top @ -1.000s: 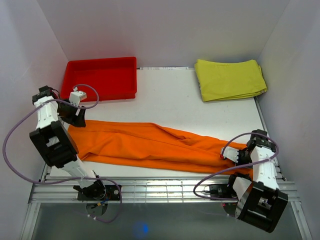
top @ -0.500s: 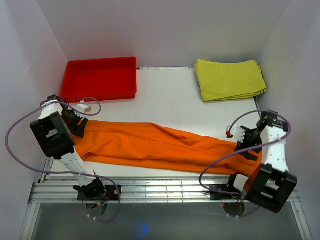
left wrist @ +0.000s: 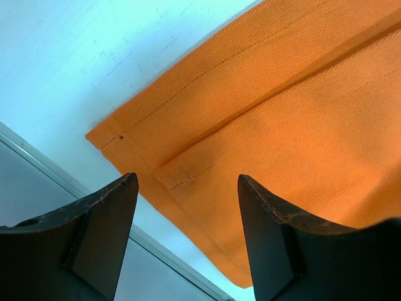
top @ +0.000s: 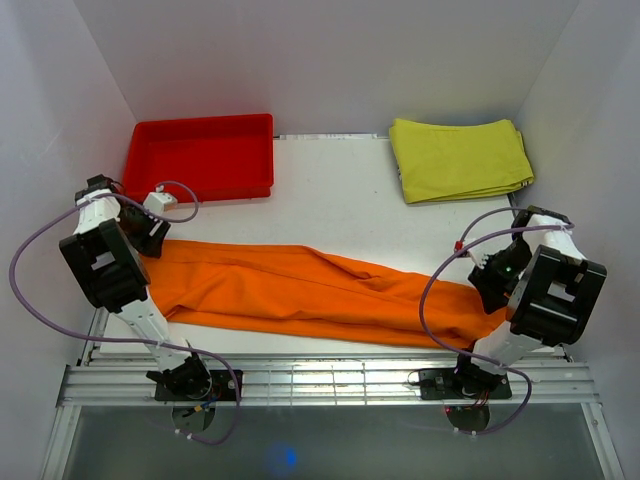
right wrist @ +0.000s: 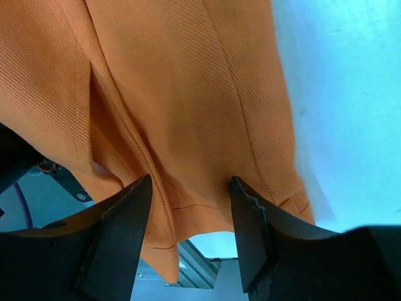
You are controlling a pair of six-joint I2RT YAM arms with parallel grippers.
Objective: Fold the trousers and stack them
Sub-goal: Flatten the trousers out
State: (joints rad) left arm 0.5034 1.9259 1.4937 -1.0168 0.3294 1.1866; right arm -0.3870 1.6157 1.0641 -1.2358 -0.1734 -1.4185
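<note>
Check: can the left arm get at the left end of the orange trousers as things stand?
Probably yes. The left gripper is open directly over the hemmed end of the trousers, its fingers straddling the hem corner. Nothing visible lies between them and the fabric.

A red plastic tray (top: 205, 155) is being carried by the white table (top: 340, 210) at its far left corner, with one long side set along the back edge. A yellow-green folded cloth (top: 460, 158) is being borne at the far right corner, laid flat in layers and turned slightly askew. The two are being separated by a wide stretch of tabletop. The table is being enclosed on three sides by plain white walls (top: 320, 60), and its near edge is being bordered by a ribbed metal rail (top: 330, 380).
</note>
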